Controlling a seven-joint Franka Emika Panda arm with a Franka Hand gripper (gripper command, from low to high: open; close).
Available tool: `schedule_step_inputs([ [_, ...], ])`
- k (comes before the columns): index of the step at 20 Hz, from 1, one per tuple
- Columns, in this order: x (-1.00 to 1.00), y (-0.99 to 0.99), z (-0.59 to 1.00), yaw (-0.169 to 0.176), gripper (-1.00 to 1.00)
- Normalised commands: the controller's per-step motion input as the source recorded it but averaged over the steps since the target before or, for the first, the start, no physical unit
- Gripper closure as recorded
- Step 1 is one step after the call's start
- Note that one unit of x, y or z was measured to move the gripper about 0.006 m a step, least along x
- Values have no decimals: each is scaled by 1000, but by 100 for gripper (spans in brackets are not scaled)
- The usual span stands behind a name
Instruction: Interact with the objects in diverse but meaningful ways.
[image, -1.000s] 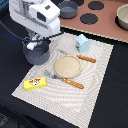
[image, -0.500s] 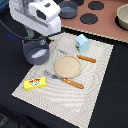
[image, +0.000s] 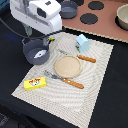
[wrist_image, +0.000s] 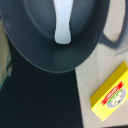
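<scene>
Tool (wrist_image: 63, 22) hangs over pot (image: 36, 51); box (wrist_image: 110, 93) print unreadable.

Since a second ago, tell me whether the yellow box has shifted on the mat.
No. The yellow box lies at the same mat corner, same gap from the fork.

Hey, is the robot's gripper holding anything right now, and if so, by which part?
No, nothing: the gripper is open; it hangs above the grey-blue pot.
</scene>
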Motion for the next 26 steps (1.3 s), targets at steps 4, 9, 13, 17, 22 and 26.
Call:
schedule_step_inputs([
  [4, -311, -364, -63, -165, -100],
  [9, -403, -334, -255, -119, -100],
  [13, -397, -366, -285, -147, -100],
  [17, -299, -266, -231, -242, -100],
  [22, -269, -187, -113, -258, -100],
  [26, -96, -38, -15, -207, -100],
])
